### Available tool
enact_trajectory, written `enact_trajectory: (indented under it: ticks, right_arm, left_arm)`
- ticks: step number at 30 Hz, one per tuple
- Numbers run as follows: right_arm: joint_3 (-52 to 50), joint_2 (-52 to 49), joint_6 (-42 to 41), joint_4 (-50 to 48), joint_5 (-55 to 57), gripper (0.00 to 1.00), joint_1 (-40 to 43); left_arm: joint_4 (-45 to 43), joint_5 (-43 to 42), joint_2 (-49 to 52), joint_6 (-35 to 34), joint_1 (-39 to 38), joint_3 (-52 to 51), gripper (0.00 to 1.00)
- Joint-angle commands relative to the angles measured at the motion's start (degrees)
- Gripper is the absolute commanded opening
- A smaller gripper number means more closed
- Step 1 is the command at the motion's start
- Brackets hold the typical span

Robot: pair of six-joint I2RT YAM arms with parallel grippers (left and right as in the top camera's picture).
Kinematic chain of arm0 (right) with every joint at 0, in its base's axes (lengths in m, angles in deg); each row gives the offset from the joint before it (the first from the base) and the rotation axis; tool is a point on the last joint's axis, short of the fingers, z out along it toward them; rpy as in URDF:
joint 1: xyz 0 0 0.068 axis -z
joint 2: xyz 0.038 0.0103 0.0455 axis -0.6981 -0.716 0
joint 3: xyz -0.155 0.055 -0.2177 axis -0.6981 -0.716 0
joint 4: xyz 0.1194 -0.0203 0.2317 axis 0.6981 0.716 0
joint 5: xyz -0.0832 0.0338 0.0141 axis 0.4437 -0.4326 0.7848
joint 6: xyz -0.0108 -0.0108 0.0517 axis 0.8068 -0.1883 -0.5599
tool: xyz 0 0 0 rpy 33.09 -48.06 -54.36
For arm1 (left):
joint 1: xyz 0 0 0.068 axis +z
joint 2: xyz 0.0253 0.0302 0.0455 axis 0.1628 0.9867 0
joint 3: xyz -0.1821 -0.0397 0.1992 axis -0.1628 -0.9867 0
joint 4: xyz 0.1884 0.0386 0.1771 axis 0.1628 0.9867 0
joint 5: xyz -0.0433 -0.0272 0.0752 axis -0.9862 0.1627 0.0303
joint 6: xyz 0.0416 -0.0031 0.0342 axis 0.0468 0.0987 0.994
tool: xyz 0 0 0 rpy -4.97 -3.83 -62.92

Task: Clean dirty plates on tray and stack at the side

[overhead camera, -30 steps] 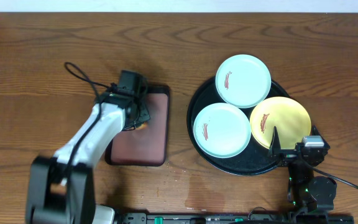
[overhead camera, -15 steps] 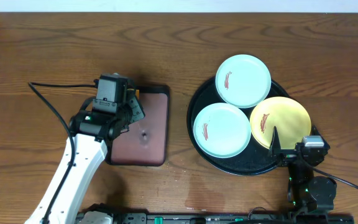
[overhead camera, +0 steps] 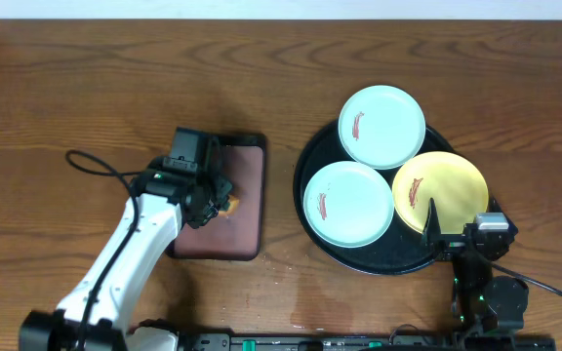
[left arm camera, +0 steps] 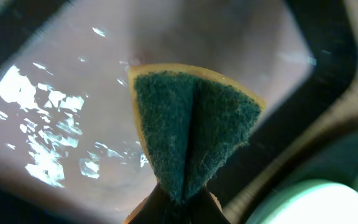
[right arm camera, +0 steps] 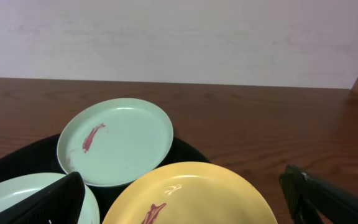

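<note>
The job is at its very start. None of the three plates is clean: the far mint plate (overhead camera: pixel 381 127), the near mint plate (overhead camera: pixel 348 203) and the yellow plate (overhead camera: pixel 439 191) each show a reddish smear. All three lie on the round black tray (overhead camera: pixel 301 185), the far mint one reaching over its back rim. No plate stands on the bare desk (overhead camera: pixel 115 78), so the stack at the side is not begun.

What is ready is the tool. The left hand (overhead camera: pixel 218 203) is pinched tight on a sponge (left arm camera: pixel 191 130), folded with the green scouring face outward and an orange edge showing. It hangs over the small maroon tray (overhead camera: pixel 247 234), well apart from the plates. The right hand (overhead camera: pixel 454 226) stands wide and holds nothing, just beside the yellow plate at the near rim of the black tray.

Left to do, as I judge it: wipe each plate and stack all three on the desk.

Count: three plates (two mint, one yellow), one black tray, one maroon tray, one sponge, two hands.
</note>
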Motion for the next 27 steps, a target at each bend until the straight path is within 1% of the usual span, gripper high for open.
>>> enact_trajectory:
  ticks: [1,3,5,10,16,19,23,27]
  right_arm:
    - [-0.24,0.2,0.46,0.07,0.37,0.99,0.2]
    - [-0.24,0.2,0.46,0.07,0.37,0.99,0.2]
    - [-0.24,0.2,0.46,0.07,0.37,0.99,0.2]
    - [-0.24,0.2,0.46,0.07,0.37,0.99,0.2]
    - [-0.24,0.2,0.46,0.07,0.37,0.99,0.2]
    - [-0.24,0.2,0.46,0.07,0.37,0.99,0.2]
    - [-0.24,0.2,0.46,0.07,0.37,0.99,0.2]
    - [-0.24,0.2,0.46,0.07,0.37,0.99,0.2]
  left_arm:
    - [-0.02,-7.45,-4.13,-2.89,0.22,1.07,0.08]
    - [0.0,-9.77,-5.9,-4.48,0.22,1.07,0.08]
    - [0.02,-11.32,-7.65,-8.11,0.22,1.07,0.08]
    - [0.02,-14.8,-11.72,-19.82,0.22,1.07,0.08]
    - [0.0,-17.42,-15.3,-30.47,0.22,1.07,0.08]
    - [-0.02,-17.46,-16.76,-36.06,0.35,1.07,0.09]
    - [-0.07,-17.46,-17.68,-45.16,3.17,1.07,0.08]
    - [-0.26,-18.25,-17.62,-46.18,7.1,1.07,0.08]
